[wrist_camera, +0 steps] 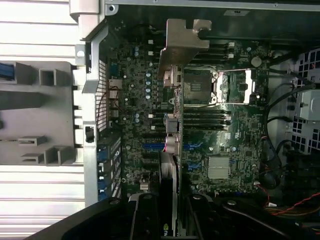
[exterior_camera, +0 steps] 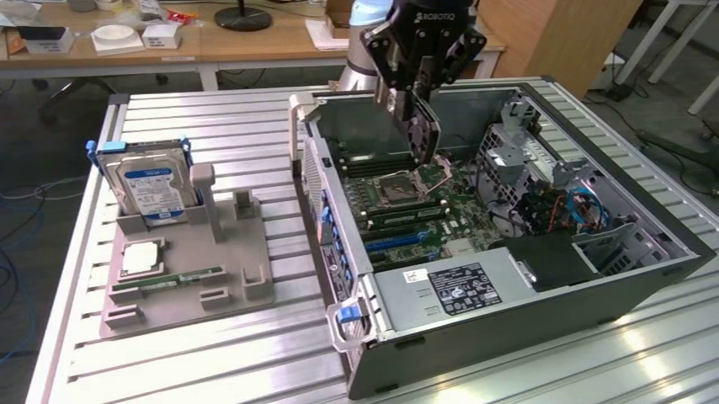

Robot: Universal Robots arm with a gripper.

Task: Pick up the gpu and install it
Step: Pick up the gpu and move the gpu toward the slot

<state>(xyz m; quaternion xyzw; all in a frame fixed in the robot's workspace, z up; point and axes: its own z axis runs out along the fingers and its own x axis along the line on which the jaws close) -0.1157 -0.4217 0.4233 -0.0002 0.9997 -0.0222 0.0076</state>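
My gripper [exterior_camera: 413, 94] is shut on the gpu [exterior_camera: 423, 130], a thin black card that hangs on edge below the fingers. It hovers over the open computer case [exterior_camera: 629, 278], above the motherboard [exterior_camera: 418, 202] near the processor socket. In the wrist view the gpu [wrist_camera: 172, 150] is seen edge-on between my two black fingers [wrist_camera: 145, 217], and its silver-grey bracket [wrist_camera: 179, 45] points away from the gripper [wrist_camera: 172, 217]. Beneath it lie the motherboard [wrist_camera: 235, 140] and its blue and black slots [wrist_camera: 150, 146]. The card is clear of the board.
A grey holder tray [exterior_camera: 191, 278] lies on the slatted table at the exterior view's left. It carries an upright hard drive [exterior_camera: 151, 181], a processor chip [exterior_camera: 141, 257] and a green memory stick [exterior_camera: 180, 276]. Inside the case are a power supply [exterior_camera: 450, 290], drive cages and cables [exterior_camera: 561, 210].
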